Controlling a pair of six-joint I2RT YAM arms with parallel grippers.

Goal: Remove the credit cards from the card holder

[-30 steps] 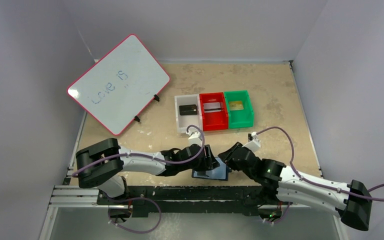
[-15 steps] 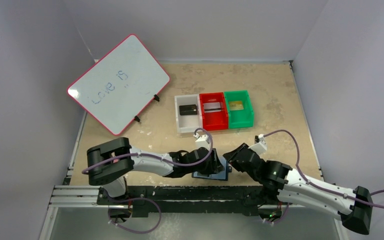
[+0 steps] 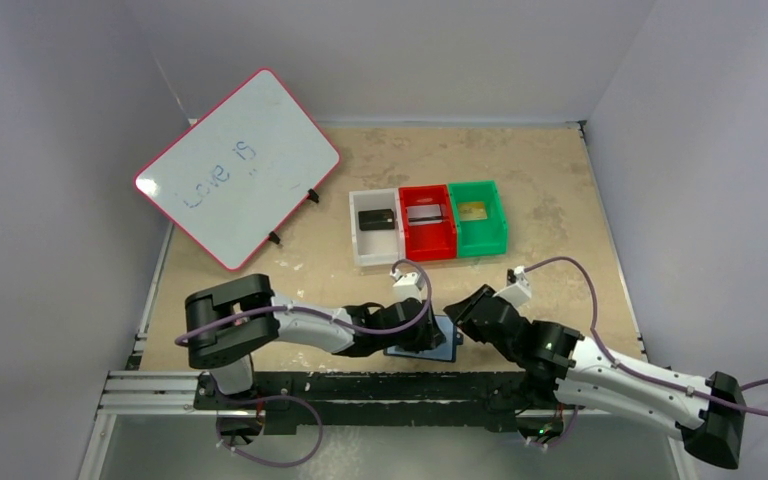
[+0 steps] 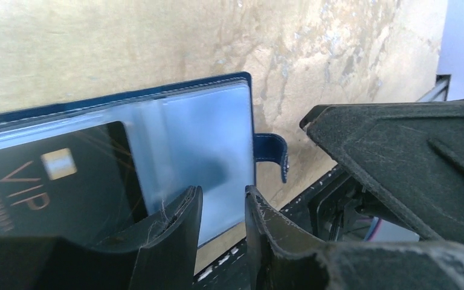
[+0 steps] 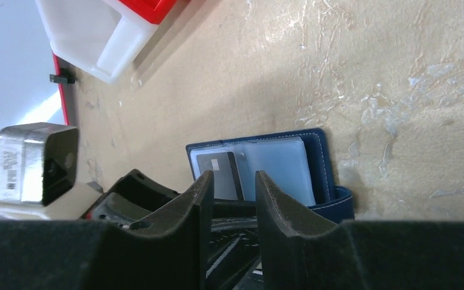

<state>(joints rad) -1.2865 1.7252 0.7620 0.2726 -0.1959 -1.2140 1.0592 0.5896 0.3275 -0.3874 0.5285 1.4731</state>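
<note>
The card holder [image 3: 442, 349] lies open near the table's front edge, dark navy with light blue pockets [image 4: 211, 139] and a small tab [image 4: 270, 151]. A black credit card [image 4: 54, 187] marked VIP sits in one pocket; it also shows as the dark card [image 5: 217, 172] in the right wrist view. My left gripper [image 4: 223, 196] is low over the holder's near edge, jaws a narrow gap apart with nothing between them. My right gripper [image 5: 234, 181] hovers just right of the holder, slightly open and empty. More credit cards lie in the bins: black [image 3: 376, 219], silver [image 3: 424, 213], gold [image 3: 473, 210].
White bin [image 3: 361, 245], red bin [image 3: 428, 247] and green bin [image 3: 498, 228] stand in a row behind the holder. A pink-framed whiteboard [image 3: 235, 165] leans at the back left. The black front rail [image 3: 360, 385] runs just below the holder.
My left gripper has slid right over the holder and its jaws have narrowed. The right arm has shifted a little to the right and its gripper stays beside the holder.
</note>
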